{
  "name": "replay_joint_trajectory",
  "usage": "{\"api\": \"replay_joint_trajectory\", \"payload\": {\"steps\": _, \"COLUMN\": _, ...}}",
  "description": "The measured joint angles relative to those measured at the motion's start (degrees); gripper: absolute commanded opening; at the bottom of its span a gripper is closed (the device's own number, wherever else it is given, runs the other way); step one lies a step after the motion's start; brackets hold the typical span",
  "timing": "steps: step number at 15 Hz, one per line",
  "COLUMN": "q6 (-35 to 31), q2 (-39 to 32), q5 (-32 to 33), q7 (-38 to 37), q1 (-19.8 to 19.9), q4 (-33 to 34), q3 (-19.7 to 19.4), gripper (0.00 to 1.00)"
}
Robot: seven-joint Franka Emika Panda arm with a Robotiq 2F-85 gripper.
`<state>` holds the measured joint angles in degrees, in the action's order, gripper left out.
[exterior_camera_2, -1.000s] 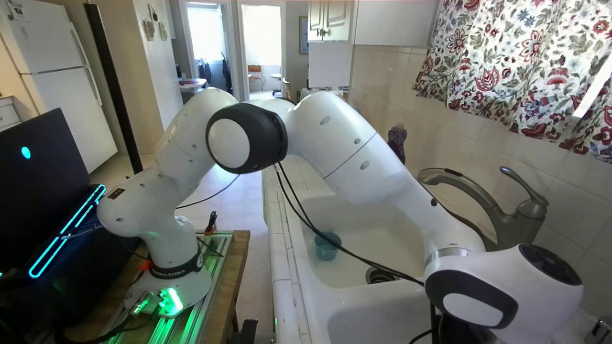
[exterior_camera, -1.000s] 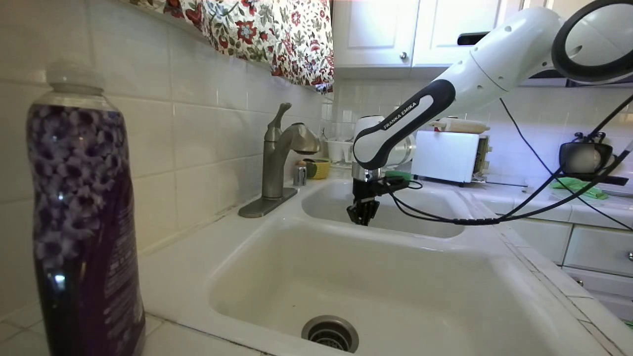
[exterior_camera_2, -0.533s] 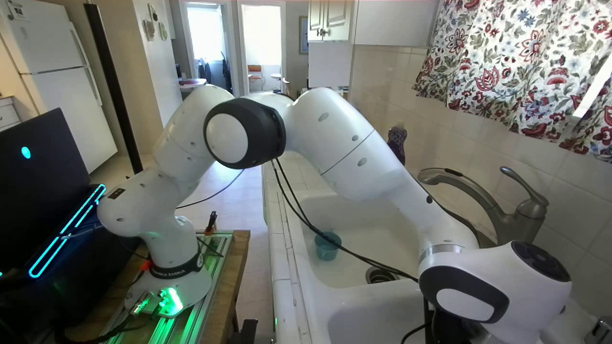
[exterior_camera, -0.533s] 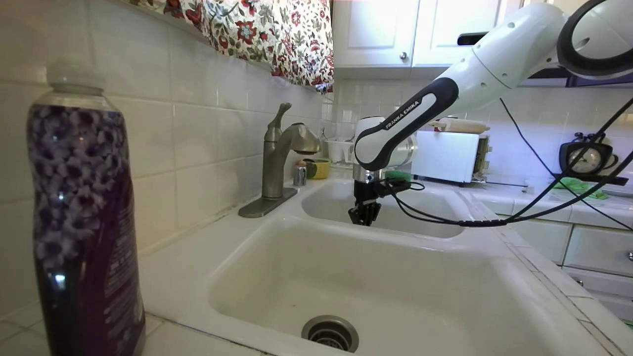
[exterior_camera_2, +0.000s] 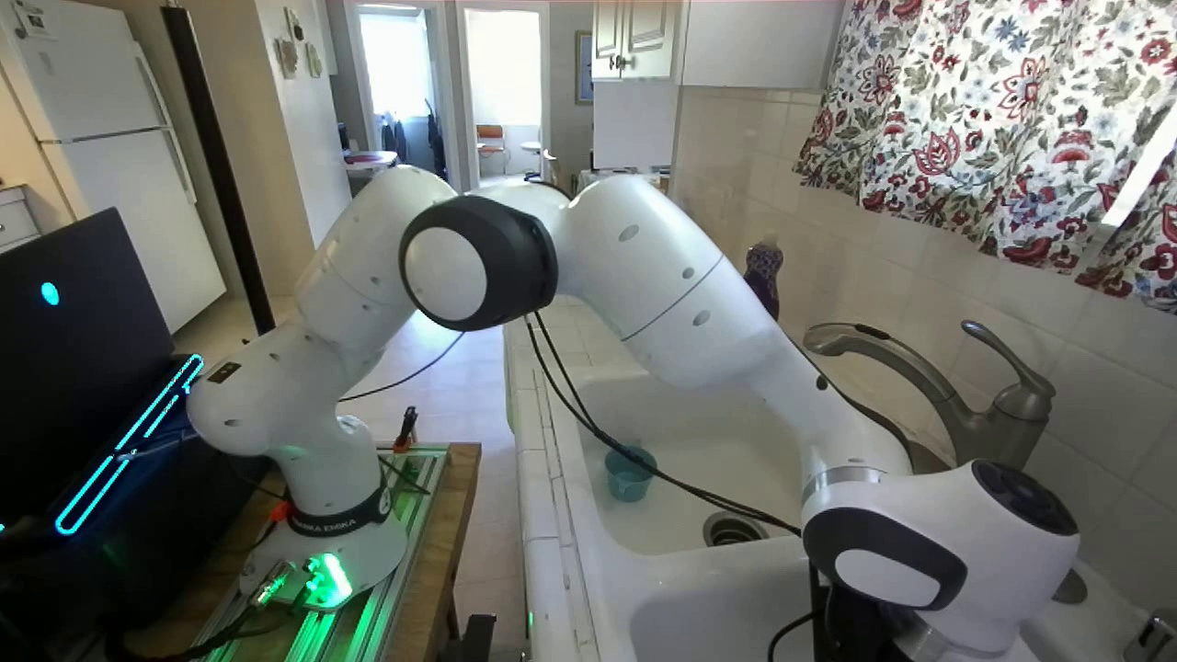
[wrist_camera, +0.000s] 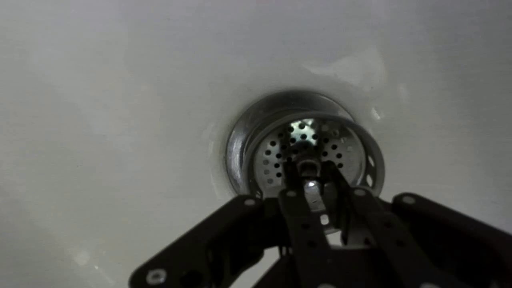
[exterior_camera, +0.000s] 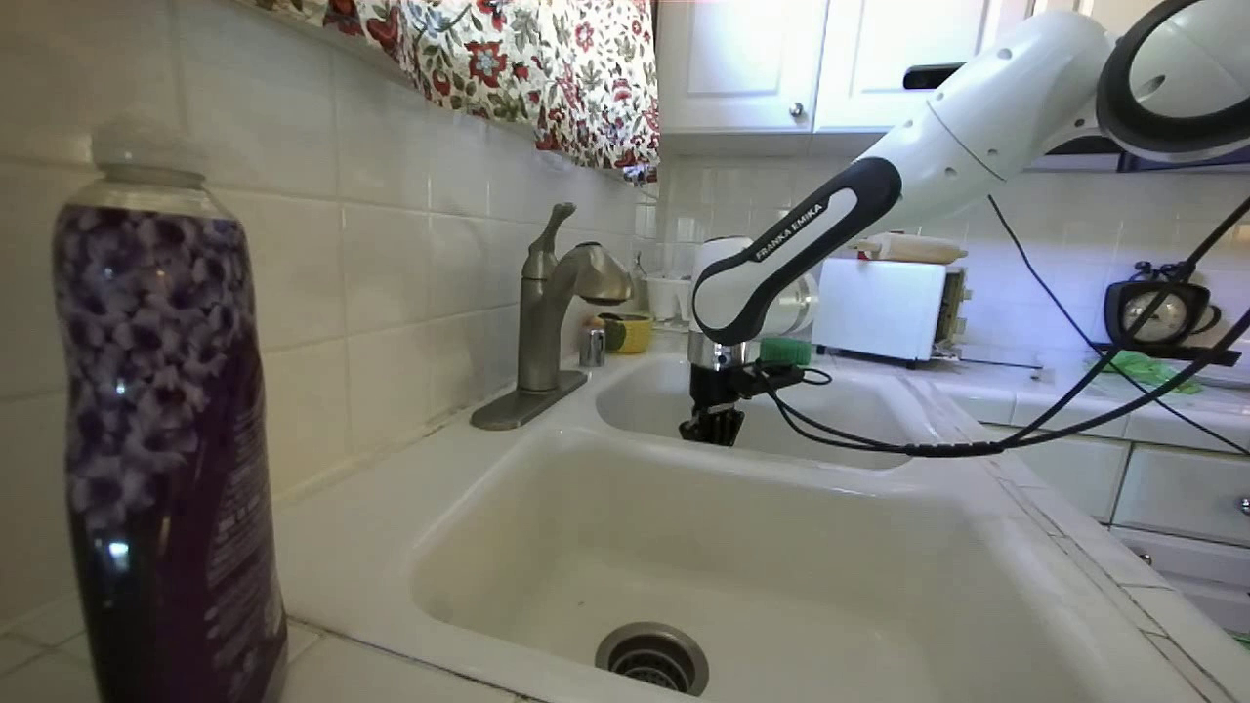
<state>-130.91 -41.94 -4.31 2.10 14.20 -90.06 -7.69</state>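
Note:
My gripper (exterior_camera: 712,430) points down over the far sink basin (exterior_camera: 840,415) in an exterior view. In the wrist view my gripper (wrist_camera: 310,170) has its fingers closed on the short centre post of a round metal drain strainer (wrist_camera: 303,134) with a perforated plate. The strainer's rim sits off-centre from the metal drain ring (wrist_camera: 236,148), so it appears lifted and shifted from it. My fingers hide the strainer's near side. In an exterior view the wrist (exterior_camera_2: 919,552) is at the lower right and the fingertips are out of view.
A grey faucet (exterior_camera: 542,322) stands beside the basins. A purple bottle (exterior_camera: 166,439) is on the near counter. The other basin holds a blue cup (exterior_camera_2: 629,473). A green sponge (exterior_camera: 785,351) and a white toaster oven (exterior_camera: 879,308) are behind. Cables (exterior_camera: 937,449) hang from the arm.
The wrist and gripper have shifted slightly left in one exterior view. The hanging cables have moved slightly with the arm. The gripper stays over the far basin.

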Motion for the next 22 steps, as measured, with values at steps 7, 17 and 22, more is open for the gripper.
{"api": "replay_joint_trajectory", "payload": {"steps": 7, "q6": -4.2, "q2": -1.3, "q5": 0.0, "q7": 0.0, "q1": 0.1, "q4": -0.4, "q3": 0.0, "gripper": 0.05}}
{"api": "replay_joint_trajectory", "payload": {"steps": 17, "q6": -10.5, "q2": -2.8, "q5": 0.0, "q7": 0.0, "q1": 0.1, "q4": -3.9, "q3": 0.0, "gripper": 0.05}}
{"api": "replay_joint_trajectory", "payload": {"steps": 22, "q6": -12.0, "q2": -3.0, "q5": 0.0, "q7": 0.0, "q1": 0.1, "q4": -4.5, "q3": 0.0, "gripper": 0.05}}
